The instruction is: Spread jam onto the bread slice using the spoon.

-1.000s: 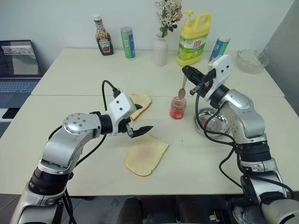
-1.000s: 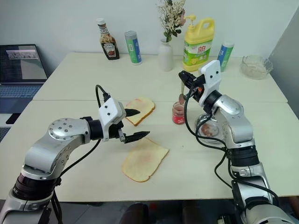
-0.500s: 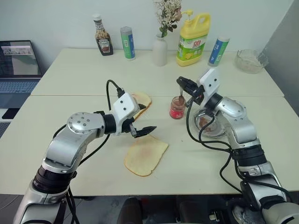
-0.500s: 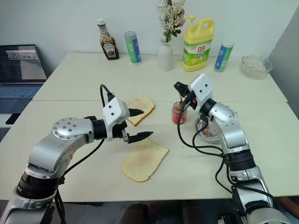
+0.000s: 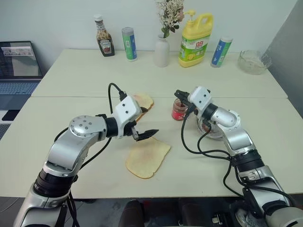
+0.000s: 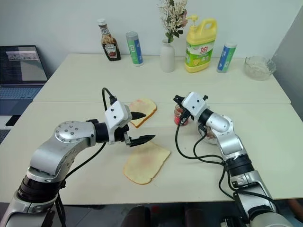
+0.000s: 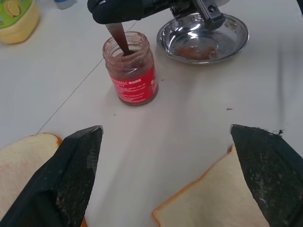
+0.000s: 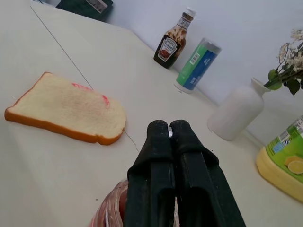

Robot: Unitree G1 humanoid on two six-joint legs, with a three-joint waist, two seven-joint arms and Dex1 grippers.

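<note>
The jam jar point(image 7: 131, 71), clear glass with a red label, stands on the table next to a steel dish point(image 7: 236, 45). My right gripper point(image 5: 179, 94) hovers just above the jar's mouth, shut on the spoon point(image 7: 120, 40), whose jam-coated end dips into the jar. The bread slice point(image 5: 147, 157), large and pale with a faint pink smear, lies flat near the front of the table. My left gripper point(image 5: 147, 120) hangs open well above its far edge, holding nothing. A smaller slice point(image 5: 143, 101) with pink near its crust lies behind the left gripper.
Along the table's back edge stand a brown sauce bottle point(image 5: 104, 42), a green-blue can point(image 5: 129, 43), a white vase point(image 5: 162, 49), a yellow detergent bottle point(image 5: 195, 40), a blue tube point(image 5: 220, 51) and a glass bowl point(image 5: 254, 61). A laptop point(image 5: 19, 61) sits at the far left.
My right gripper has come down and rolled, lowering the spoon from above the jar into its mouth. The left arm has stayed still.
</note>
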